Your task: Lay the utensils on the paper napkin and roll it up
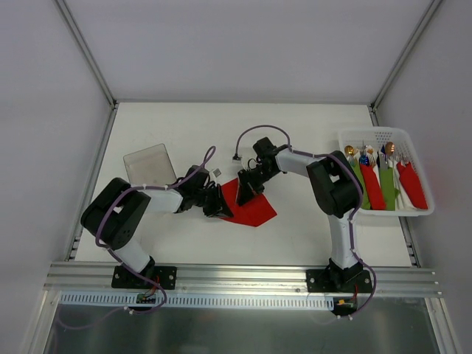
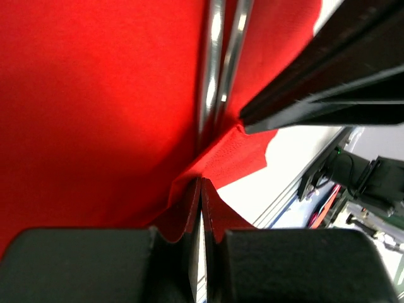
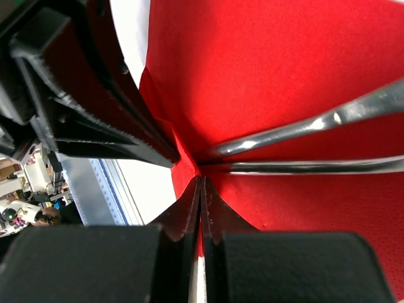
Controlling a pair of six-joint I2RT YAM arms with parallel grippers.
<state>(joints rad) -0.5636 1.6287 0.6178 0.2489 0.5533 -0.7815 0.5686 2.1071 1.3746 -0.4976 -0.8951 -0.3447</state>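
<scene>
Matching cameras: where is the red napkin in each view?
Top external: red napkin at mid-table, left gripper and right gripper at its left side.
Left wrist: fills the upper left; left gripper pinches its edge.
Right wrist: fills the upper right; right gripper pinches its edge.
Shared landmark: silver utensils lying on it, both wrist views.

The paper napkin [image 2: 95, 113] looks matt and fibrous, the metal utensils [image 2: 211, 69] mirror-glossy.

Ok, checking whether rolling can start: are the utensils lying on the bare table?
No, the left wrist view shows two silver utensil handles lying on the red paper napkin.
</scene>
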